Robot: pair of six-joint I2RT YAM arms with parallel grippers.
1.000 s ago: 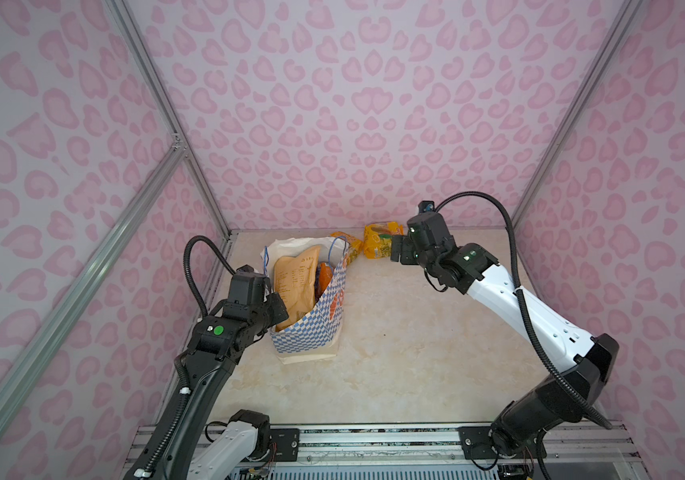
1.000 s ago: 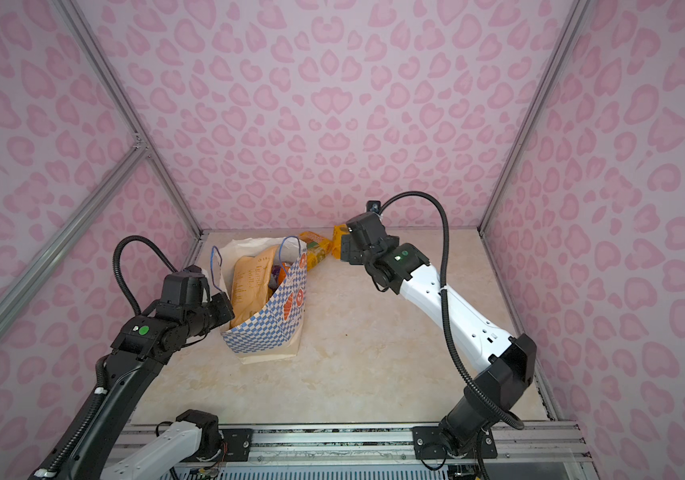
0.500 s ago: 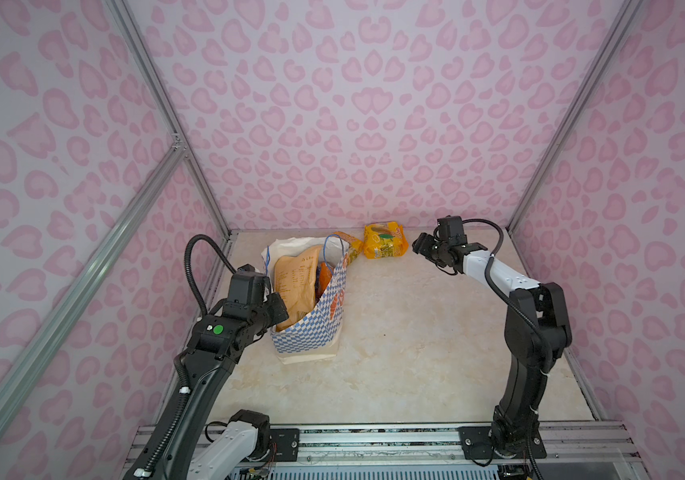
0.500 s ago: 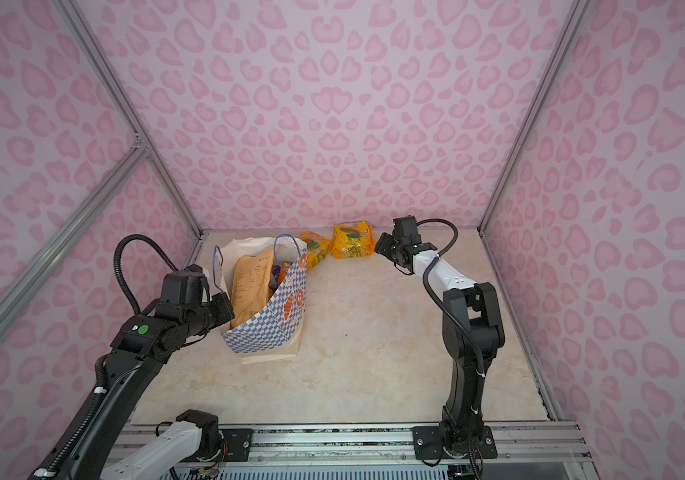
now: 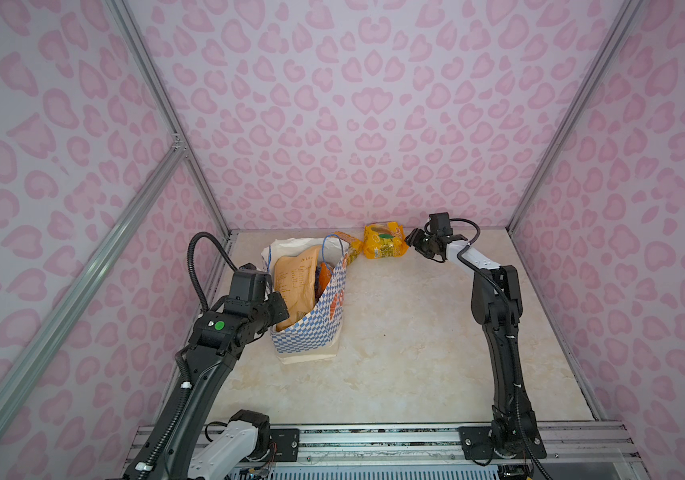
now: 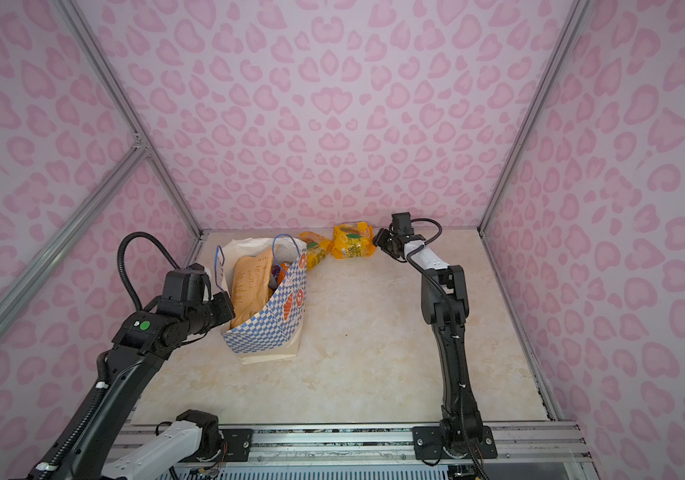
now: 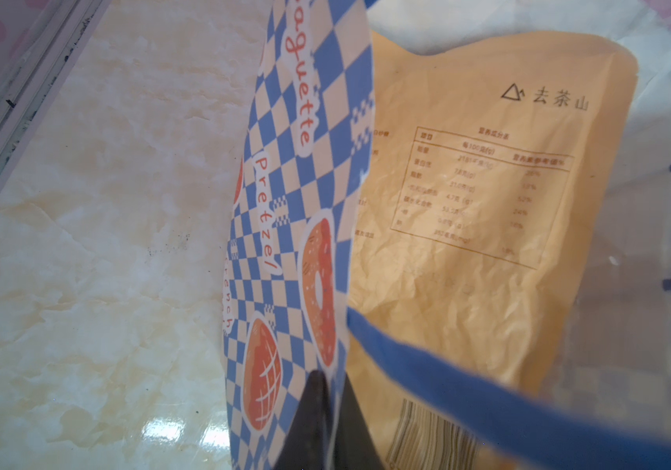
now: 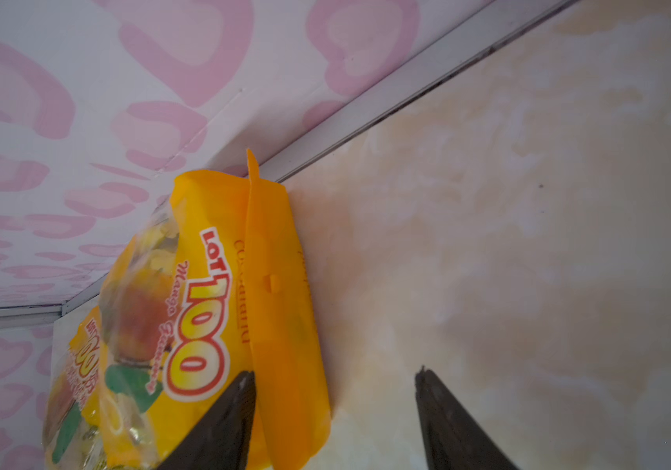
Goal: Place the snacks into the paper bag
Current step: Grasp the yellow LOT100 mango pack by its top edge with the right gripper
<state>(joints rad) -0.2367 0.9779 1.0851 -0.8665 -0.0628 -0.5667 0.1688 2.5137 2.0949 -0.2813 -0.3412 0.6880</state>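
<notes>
The paper bag [image 5: 311, 328] [image 6: 266, 332] stands upright at the left, with blue checks and orange lettering. Inside it are a tan pouch [image 5: 293, 282] [image 7: 488, 203] and an orange packet [image 5: 324, 276]. My left gripper [image 5: 280, 309] [image 7: 332, 411] is shut on the bag's near rim. A yellow "LOT 100" packet [image 5: 384, 246] [image 8: 203, 305] lies by the back wall. Another orange-yellow packet [image 5: 351, 247] [image 6: 316, 251] lies between it and the bag. My right gripper [image 5: 413, 241] [image 8: 336, 407] is open, low at the yellow packet's right end. The packet's orange edge flap sits between the jaws.
The back wall and its metal rail [image 8: 366, 134] run right behind the yellow packet. The bag's blue cord handle [image 7: 488, 398] crosses the left wrist view. Pink patterned walls close in both sides of the marble floor [image 5: 407, 332].
The right arm has folded down and swung right, bringing its gripper low beside the yellow packet's right end. Its jaws have narrowed. The left arm and bag have not moved.
</notes>
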